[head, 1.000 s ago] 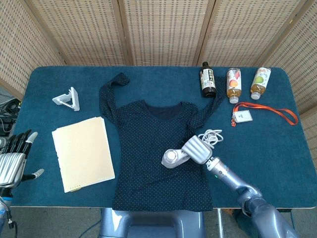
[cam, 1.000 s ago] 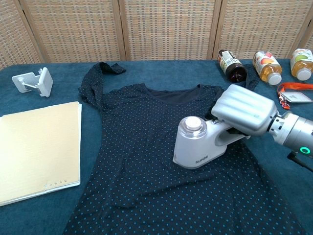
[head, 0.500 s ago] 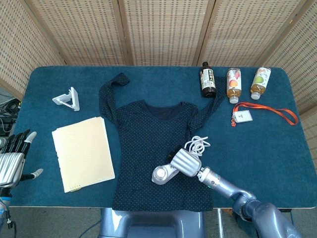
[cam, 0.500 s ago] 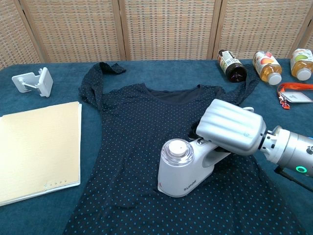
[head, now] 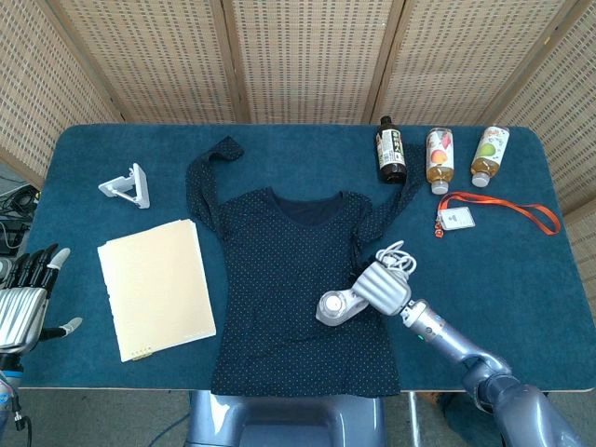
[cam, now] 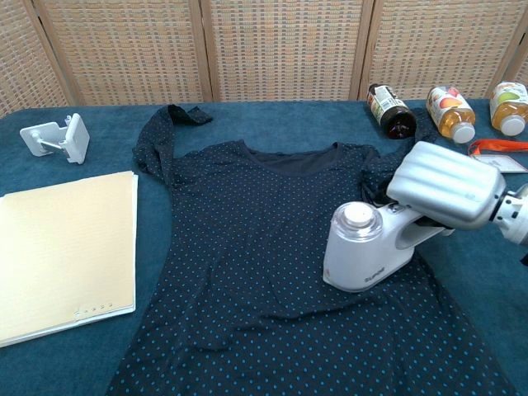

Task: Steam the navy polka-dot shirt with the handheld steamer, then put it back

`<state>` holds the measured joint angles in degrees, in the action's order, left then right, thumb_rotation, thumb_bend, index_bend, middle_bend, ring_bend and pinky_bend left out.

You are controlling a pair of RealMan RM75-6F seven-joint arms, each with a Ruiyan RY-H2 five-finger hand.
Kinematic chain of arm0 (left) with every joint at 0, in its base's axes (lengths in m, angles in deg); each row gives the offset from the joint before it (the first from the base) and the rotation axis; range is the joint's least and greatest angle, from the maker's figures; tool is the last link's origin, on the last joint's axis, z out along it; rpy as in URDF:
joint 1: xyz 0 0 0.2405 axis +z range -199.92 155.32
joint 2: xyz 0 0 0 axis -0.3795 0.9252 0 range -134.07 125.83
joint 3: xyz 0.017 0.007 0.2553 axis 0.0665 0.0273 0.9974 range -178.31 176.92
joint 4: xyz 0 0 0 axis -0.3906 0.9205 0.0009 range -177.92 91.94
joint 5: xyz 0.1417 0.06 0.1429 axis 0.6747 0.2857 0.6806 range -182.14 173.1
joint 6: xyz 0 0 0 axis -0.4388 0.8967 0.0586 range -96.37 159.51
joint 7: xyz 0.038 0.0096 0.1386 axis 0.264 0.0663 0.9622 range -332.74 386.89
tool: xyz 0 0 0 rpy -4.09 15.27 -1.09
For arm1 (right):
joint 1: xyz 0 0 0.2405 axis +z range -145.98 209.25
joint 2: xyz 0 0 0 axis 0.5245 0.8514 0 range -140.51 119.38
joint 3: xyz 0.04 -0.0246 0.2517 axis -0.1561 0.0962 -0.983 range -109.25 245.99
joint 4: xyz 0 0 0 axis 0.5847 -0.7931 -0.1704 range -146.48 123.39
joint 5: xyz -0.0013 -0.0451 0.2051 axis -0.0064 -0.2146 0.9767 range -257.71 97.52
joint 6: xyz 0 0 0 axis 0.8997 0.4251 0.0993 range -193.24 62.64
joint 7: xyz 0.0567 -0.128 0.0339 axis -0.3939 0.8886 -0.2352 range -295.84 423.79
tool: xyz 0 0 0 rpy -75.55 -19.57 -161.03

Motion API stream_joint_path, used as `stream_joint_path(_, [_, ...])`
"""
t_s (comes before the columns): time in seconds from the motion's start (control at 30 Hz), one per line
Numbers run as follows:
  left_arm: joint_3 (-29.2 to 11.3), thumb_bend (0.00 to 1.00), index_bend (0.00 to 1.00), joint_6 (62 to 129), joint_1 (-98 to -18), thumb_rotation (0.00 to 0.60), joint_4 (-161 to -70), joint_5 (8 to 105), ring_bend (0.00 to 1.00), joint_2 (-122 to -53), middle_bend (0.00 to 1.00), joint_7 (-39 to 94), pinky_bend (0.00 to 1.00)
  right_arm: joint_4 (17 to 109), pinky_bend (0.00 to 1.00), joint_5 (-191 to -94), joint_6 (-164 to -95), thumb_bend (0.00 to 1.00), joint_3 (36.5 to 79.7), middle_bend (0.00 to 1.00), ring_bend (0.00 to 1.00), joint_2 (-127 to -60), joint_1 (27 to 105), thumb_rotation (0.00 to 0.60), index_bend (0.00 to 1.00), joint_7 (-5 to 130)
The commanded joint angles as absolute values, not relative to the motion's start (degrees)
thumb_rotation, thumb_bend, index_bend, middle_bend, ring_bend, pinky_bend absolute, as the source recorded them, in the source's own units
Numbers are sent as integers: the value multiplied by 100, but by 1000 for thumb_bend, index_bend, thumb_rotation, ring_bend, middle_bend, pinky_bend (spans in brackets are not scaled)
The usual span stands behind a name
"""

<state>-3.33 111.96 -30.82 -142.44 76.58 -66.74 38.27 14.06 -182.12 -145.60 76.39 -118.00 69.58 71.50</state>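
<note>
The right hand (cam: 445, 192) grasps the handheld steamer (cam: 363, 252) on the right side of the navy polka-dot shirt (head: 289, 279), spread mid-surface between a manila folder (head: 154, 287) left and three bottles (head: 438, 156) far right; the left hand (head: 23, 303) hangs released.

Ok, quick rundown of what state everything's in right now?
Shirt: spread flat on the table, one sleeve bunched.
Steamer: standing on the shirt, gripped by the right hand.
Left hand: off the table's edge, holds nothing.
Three bottles: lying down, capped.
Folder: closed.
Lanyard: lying loose.
</note>
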Motion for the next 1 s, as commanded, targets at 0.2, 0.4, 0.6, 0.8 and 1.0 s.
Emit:
stream_joint_path(0.2, [-331, 0, 0, 11199, -3092, 600, -14284, 7667, 0, -6706, 0, 3906, 0, 721, 1000, -17913, -14372, 1000, 7461, 735, 823, -11706, 6726, 600, 930, 6707])
stream_joint_path(0.4, [-321, 0, 0, 11205, -3089, 600, -14302, 7682, 0, -6713, 0, 3930, 0, 579, 1000, -17867, -14449, 1000, 7433, 735, 823, -11665, 6648, 600, 930, 6483])
stream_joint_path(0.6, [-308, 0, 0, 11224, -3080, 600, -14305, 7714, 0, -6714, 0, 3927, 0, 750, 1000, -17999, -14744, 1000, 7528, 735, 823, -11665, 6604, 600, 930, 6408])
stream_joint_path(0.8, [-298, 0, 0, 11246, -3066, 600, -14301, 7737, 0, -6711, 0, 3906, 0, 1086, 1000, -18259, -15043, 1000, 7720, 735, 823, -11691, 6587, 600, 930, 6546])
stream_joint_path(1.0, [-299, 0, 0, 11271, -3054, 600, -14302, 7751, 0, -6702, 0, 3886, 0, 1437, 1000, -18447, -15205, 1000, 7839, 735, 823, -11686, 6607, 600, 930, 6690])
